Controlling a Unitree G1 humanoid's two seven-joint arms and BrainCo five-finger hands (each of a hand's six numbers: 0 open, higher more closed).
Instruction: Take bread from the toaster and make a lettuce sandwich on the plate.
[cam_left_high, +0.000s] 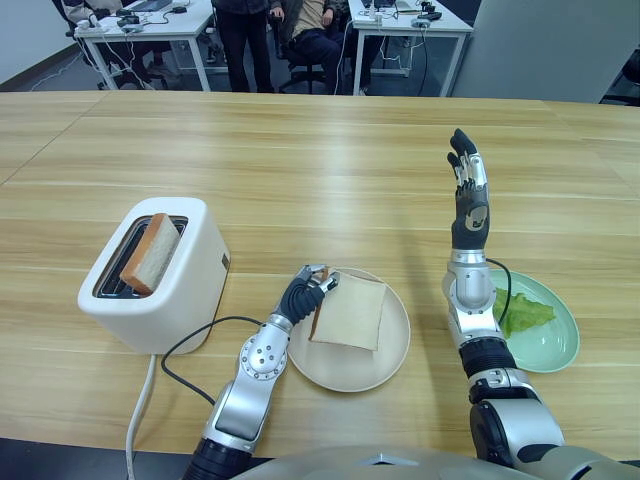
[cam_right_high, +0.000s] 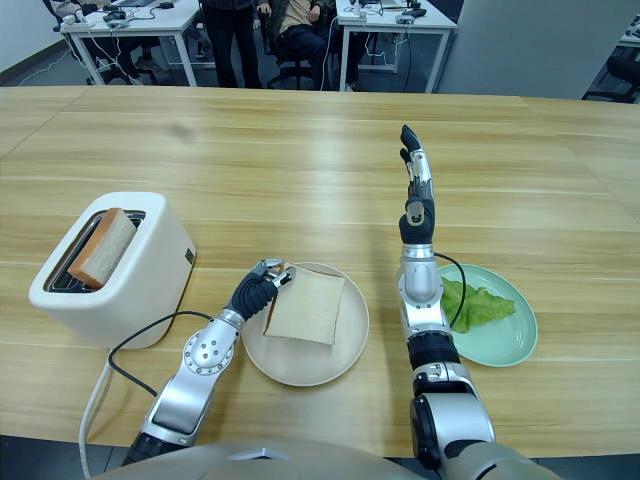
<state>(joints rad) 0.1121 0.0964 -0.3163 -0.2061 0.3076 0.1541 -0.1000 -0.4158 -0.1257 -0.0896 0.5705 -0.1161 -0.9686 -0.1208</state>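
At bread (cam_left_high: 348, 312): L hand (cam_left_high: 305, 288); poss. grip

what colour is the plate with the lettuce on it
Pale mint green. The lettuce plate shows best in the right eye view.

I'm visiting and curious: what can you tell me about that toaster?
The toaster is a cream-white, rounded box, smooth like plastic, standing upright on the wooden table at the robot's left. A browned bread slice leans in its top slot. A pale cord runs from its base toward the table's near edge. Nothing else touches it.
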